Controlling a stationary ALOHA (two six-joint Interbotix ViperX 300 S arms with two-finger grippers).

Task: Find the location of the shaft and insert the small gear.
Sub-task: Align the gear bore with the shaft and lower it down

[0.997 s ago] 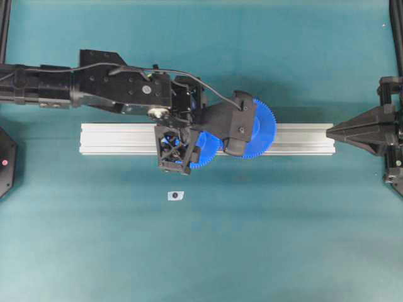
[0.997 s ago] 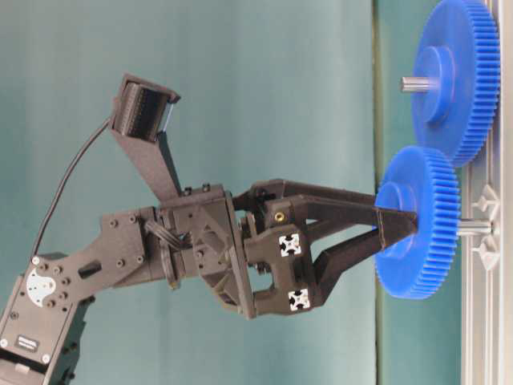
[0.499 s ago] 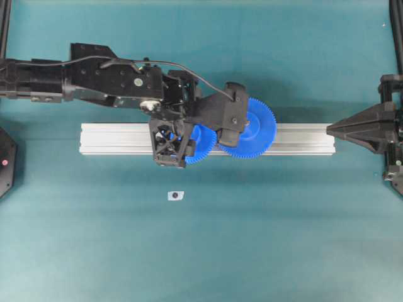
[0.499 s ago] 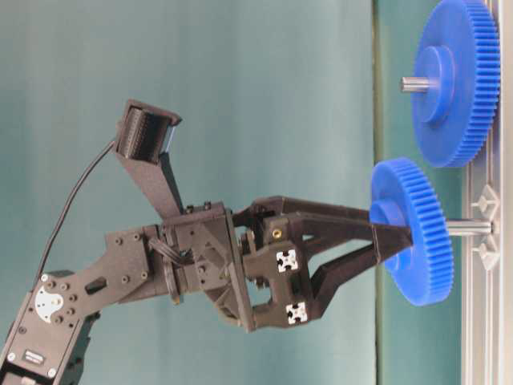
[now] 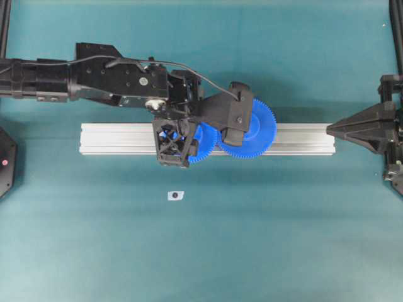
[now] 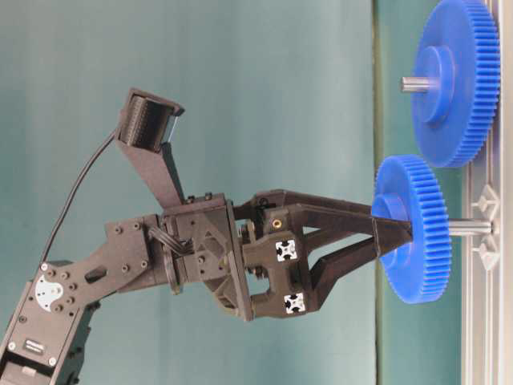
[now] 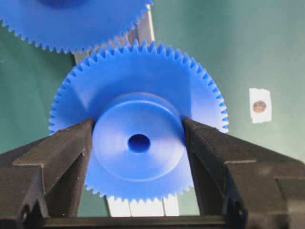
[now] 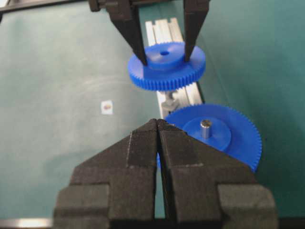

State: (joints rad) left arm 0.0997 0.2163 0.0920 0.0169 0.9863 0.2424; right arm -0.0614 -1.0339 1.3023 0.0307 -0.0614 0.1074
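The small gear (image 6: 413, 228) is a bright blue toothed wheel. My left gripper (image 7: 138, 125) is shut on its raised hub (image 7: 138, 143), one finger on each side. It hangs slightly tilted just off the rail (image 6: 485, 321), over the silvery shaft (image 6: 469, 228) that sticks out of the rail. The right wrist view shows the shaft (image 8: 169, 98) right under the small gear (image 8: 167, 64). Whether its tip has entered the centre hole I cannot tell. My right gripper (image 8: 157, 121) is shut and empty, off the rail's right end (image 5: 330, 131).
The bigger blue gear (image 5: 252, 129) sits on the aluminium rail (image 5: 113, 138) next to the small one, with a grey pin tip (image 8: 206, 128) through its hub. A small white sticker with a dark dot (image 5: 175, 195) lies on the green mat in front of the rail.
The small gear has come slightly away from the rail, baring more of the shaft. It tilted half a second ago and is now a little less tilted. The right arm has not moved.
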